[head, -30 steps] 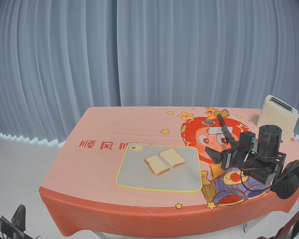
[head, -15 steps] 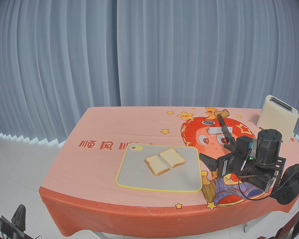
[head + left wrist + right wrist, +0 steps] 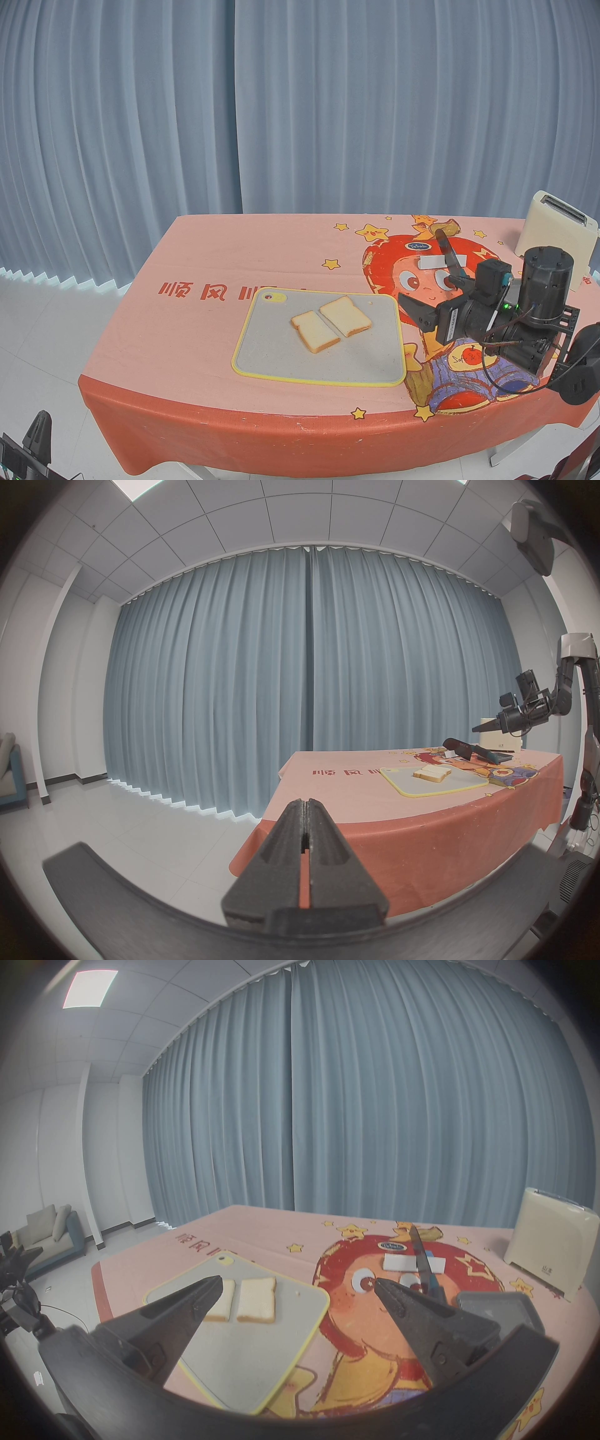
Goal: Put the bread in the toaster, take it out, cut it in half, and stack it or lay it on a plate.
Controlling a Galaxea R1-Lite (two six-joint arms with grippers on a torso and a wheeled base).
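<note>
Two bread halves [image 3: 345, 315] lay side by side mid cutting board [image 3: 294, 365], clear of its rim. Right gripper [image 3: 434, 295] hovered spread wide, off the board's right edge over tablecloth [image 3: 206, 250]. Knife [image 3: 447, 251] lay just behind it, toaster [image 3: 558, 232] at the far right corner. Left wrist view: left gripper [image 3: 304, 839] pinched closed, well apart from the tablecloth's edge.

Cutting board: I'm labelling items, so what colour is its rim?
The cutting board has a yellow rim around a grey surface; head view shows it best.
</note>
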